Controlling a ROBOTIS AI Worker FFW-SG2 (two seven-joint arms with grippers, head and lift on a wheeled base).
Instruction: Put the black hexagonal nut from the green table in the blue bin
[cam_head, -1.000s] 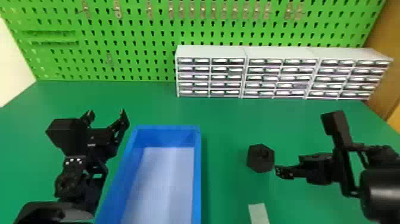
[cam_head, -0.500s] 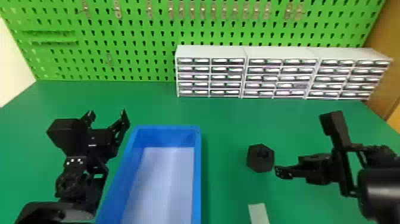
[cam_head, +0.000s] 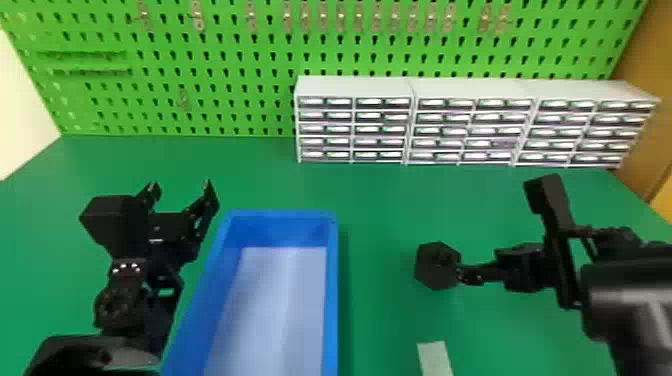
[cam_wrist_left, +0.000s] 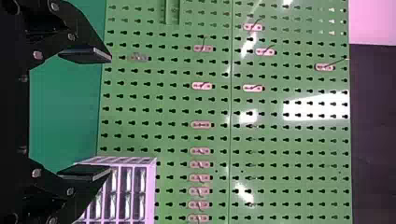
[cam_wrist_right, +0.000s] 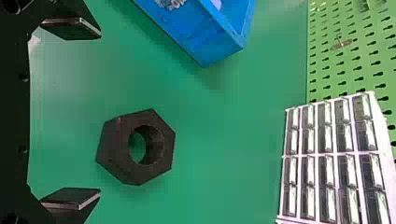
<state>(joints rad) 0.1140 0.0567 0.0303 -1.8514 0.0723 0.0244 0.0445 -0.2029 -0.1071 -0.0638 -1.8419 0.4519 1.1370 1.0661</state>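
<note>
Head view. Item: one black hexagonal nut (cam_head: 437, 265), lying flat on the green table (cam_head: 380, 195), hole upward, just beside the tip of the right gripper (cam_head: 467, 275), on that gripper's left. Whether the two touch, I cannot tell from here. Item: one blue bin (cam_head: 332, 290), open-topped with a pale floor, standing between the nut and the left gripper (cam_head: 181, 189). The latter is parked beside the bin's left wall, fingers apart. Behind: three white drawer cabinets (cam_head: 352, 90) in a row, with a green pegboard (cam_head: 240, 100) at the back. Near the front edge of the view: one pale strip (cam_head: 435, 357) on the table.

Left wrist view. The left gripper (cam_wrist_left: 112, 114) has its two fingers spread, nothing between them; pegboard and part of a cabinet lie beyond.

Right wrist view. The right gripper (cam_wrist_right: 100, 113), fingers wide apart, holds nothing. The nut sits on the table ahead of the gap, closer in line with one finger than the other, its nearest edge about level with the tips as I look at it. A corner of the bin shows farther off, apart from the nut.
</note>
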